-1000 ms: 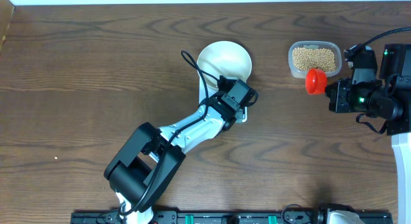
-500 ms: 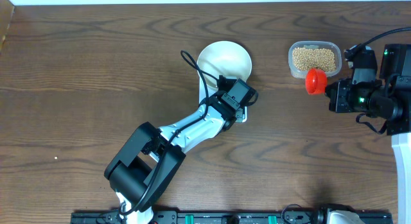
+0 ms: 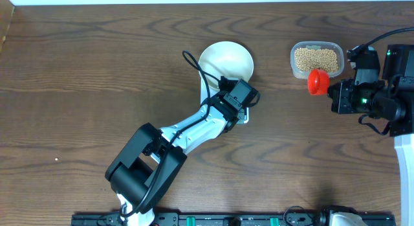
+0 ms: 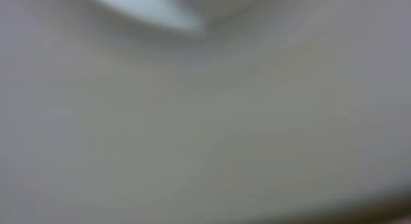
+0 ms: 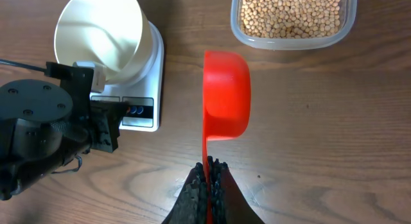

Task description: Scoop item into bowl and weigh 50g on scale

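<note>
- Right wrist view, at the 6 o'clock edge: the right tool (image 5: 207, 180) is pressed together on the thin handle of the red scoop (image 5: 226, 89), pinching it.
- The handle runs straight toward 12 o'clock. The scoop's round cup sits at the middle of the view over the bare wooden tabletop (image 5: 321, 128). I cannot tell whether it rests on the wood or hangs above it.
- At 8 o'clock the black end of the left arm (image 5: 38, 121) lies across the near end of the scale (image 5: 149, 83). It covers part of the display strip, and the two small buttons show just beside it.
- The left tool (image 5: 90, 74) reaches toward 3 o'clock, its tip at the buttons on the near end of the scale. Its fingers are closed together, but whether they press a button cannot be told.
- The left wrist view gives only a blurred pale surface close to the lens.
- At 10 o'clock the white bowl stands on the far part of the scale.
- Farthest, at 1 o'clock, the clear tub (image 5: 289, 43) holds the beans (image 5: 289, 12) in a tan layer across its floor. The scoop's cup is near the tub's closest wall and apart from it.
- From overhead, the bowl and scale are at the centre and the tub is at 2 o'clock, well apart from them.
</note>
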Robot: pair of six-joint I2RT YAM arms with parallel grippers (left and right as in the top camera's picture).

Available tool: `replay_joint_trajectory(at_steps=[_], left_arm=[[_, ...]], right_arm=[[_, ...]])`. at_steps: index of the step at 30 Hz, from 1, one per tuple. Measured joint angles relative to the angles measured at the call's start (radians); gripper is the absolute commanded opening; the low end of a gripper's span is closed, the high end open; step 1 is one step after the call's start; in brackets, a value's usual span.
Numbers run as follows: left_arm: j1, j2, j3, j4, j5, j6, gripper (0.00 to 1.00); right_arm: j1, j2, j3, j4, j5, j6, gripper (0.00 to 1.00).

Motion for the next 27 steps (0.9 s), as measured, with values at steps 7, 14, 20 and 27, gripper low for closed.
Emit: replay_joint_trajectory(at_steps=[7,14,20,27], left_arm=[[0.0,-0.002,0.0,-0.011,0.012,0.0,0.07],[0.0,-0.004,0.002,-0.026,0.019,0.0,0.08],[0.0,-0.004,0.009,-0.037,0.021,0.001,0.07],[0.007,-0.044,0.03,-0.164,0.042,0.025,0.07]], right_arm=[[0.0,0.0,0.0,0.0,0.0,0.0,0.01],[0.0,0.0,0.0,0.0,0.0,0.0,0.01],[0.0,0.0,0.0,-0.002,0.0,0.0,0.01],[0.0,0.0,0.0,-0.002,0.0,0.0,0.01]])
